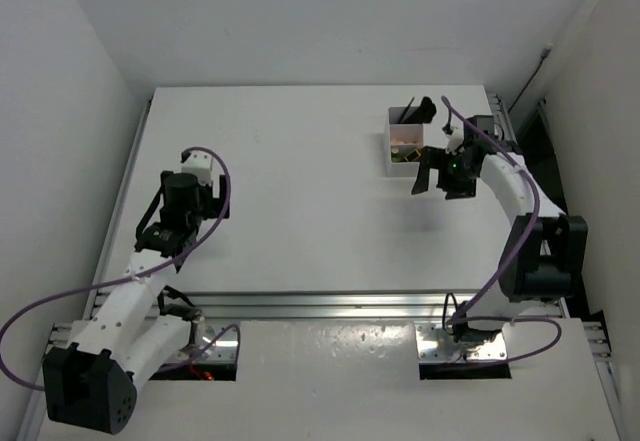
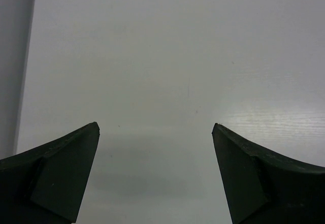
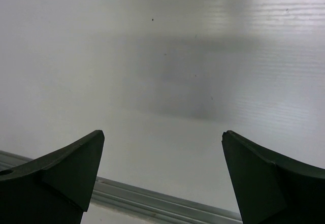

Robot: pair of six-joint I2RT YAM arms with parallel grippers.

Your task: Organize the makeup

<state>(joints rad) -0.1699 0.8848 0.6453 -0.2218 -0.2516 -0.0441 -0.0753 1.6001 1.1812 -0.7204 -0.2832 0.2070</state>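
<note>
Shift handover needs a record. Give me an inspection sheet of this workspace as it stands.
Surface: white table, bare apart from one box.
Job's things: a black brush and a thin black stick stand up out of the white compartmented box at far right; small coloured items inside, too small to name.
Clutter: nothing seen.
Grippers: left gripper open, empty, over bare table; right gripper open, empty, next to the box.
Cables: a purple cable loops along each arm.
Surroundings: white walls on both sides; metal rail at the near edge.
</note>
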